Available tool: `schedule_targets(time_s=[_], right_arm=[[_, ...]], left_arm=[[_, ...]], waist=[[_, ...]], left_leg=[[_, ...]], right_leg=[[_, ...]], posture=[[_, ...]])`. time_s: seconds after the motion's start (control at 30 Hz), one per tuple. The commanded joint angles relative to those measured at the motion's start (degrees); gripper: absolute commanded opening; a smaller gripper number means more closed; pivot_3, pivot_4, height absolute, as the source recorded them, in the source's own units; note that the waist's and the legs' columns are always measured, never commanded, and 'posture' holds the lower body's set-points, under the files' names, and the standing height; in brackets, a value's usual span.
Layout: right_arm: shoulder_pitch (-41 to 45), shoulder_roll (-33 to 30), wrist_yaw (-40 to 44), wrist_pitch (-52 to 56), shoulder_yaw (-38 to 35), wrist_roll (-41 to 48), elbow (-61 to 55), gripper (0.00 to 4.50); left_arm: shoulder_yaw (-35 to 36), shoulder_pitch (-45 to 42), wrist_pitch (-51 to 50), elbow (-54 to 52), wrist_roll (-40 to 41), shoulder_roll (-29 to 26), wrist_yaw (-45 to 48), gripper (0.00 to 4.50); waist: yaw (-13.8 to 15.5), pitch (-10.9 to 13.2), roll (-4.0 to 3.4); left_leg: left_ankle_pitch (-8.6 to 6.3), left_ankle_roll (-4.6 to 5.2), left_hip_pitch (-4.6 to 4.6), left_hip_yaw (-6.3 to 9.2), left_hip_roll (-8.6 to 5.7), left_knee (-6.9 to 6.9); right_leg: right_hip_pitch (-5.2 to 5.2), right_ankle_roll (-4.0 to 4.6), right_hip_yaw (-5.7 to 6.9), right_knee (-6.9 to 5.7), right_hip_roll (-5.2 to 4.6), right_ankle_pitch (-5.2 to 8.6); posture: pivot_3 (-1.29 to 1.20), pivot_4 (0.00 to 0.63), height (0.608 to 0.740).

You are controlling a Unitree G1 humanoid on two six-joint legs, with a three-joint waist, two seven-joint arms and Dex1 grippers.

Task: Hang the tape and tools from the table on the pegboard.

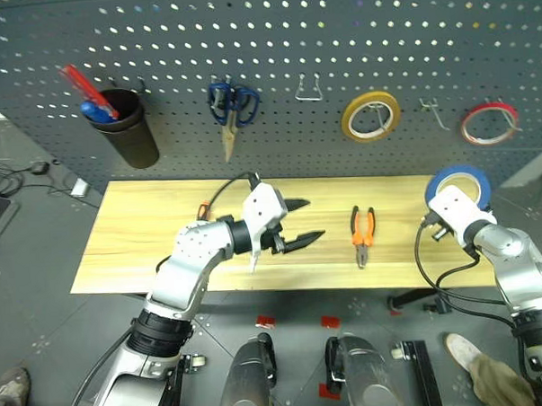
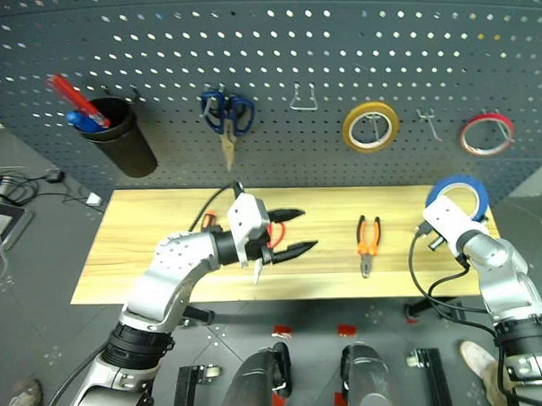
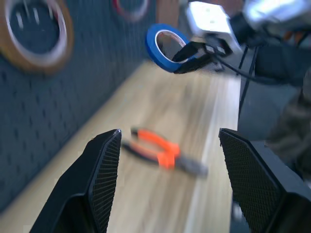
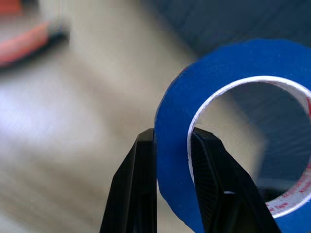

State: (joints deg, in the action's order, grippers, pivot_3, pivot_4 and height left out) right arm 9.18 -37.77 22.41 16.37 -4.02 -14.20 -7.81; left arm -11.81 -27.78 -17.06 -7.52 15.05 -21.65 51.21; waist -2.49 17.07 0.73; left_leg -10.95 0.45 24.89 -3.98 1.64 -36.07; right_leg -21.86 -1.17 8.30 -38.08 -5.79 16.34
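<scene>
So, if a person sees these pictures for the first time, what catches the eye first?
Probably the blue tape, held up by the right gripper at the table's right end, its fingers shut on the ring's wall. Next the left gripper, open above the table's middle, with the orange-handled pliers lying beside it. Behind, the yellow tape hangs on the pegboard.

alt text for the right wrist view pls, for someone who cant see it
The right gripper pinches the wall of the blue tape ring between its two black fingers, one inside the ring and one outside, holding it above the light wood table. The orange-and-black pliers lie blurred on the table beyond.
</scene>
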Motion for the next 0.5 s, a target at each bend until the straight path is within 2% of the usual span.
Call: schedule_targets(time_s=[0.03, 0.17, 0.4, 0.5], right_arm=[[-3.6, 0.9, -3.2, -1.4, -2.0, -2.4, -11.9, 0.68], [-2.9, 3.4, -6.1, -4.8, -1.2, -3.6, -16.9, 0.68], [13.8, 5.4, -4.4, -9.4, 0.8, 1.2, 2.6, 0.68], [17.9, 5.7, -3.9, -12.1, 1.4, 2.0, 10.1, 0.68]], left_arm=[[1.2, -1.2, 0.3, -1.9, 1.7, 0.6, -0.2, 3.38], [1.0, -4.6, 1.5, 1.1, 1.2, 1.5, -0.1, 3.38], [0.6, -7.4, 3.0, 4.3, 0.4, 2.9, -0.3, 3.38], [0.5, -7.5, 3.4, 4.8, 0.1, 3.1, -0.4, 3.38]], waist=[[-0.7, 0.0, 0.00], [-1.1, 0.0, 0.01], [-2.6, 0.0, 0.05], [-2.6, 0.0, 0.06]], left_leg=[[0.00, 0.00, -0.02, -0.01, 0.00, -0.02], [-0.01, 0.03, -0.03, -0.01, -0.02, -0.07], [-0.07, 0.23, -0.10, -0.12, 0.02, -0.15], [0.03, 0.07, -0.11, -0.34, 0.04, -0.11]], right_leg=[[0.01, -0.17, -0.02, -0.01, 0.00, 0.09], [0.00, -0.25, -0.11, -0.04, 0.02, 0.08], [-0.03, -0.26, -0.57, -0.09, 0.16, -0.02], [-0.20, 0.08, -0.78, -0.24, 0.19, -0.21]], posture=[[-0.30, 0.259, 0.740], [-0.30, 0.262, 0.740], [-0.30, 0.263, 0.740], [-0.30, 0.263, 0.740]])
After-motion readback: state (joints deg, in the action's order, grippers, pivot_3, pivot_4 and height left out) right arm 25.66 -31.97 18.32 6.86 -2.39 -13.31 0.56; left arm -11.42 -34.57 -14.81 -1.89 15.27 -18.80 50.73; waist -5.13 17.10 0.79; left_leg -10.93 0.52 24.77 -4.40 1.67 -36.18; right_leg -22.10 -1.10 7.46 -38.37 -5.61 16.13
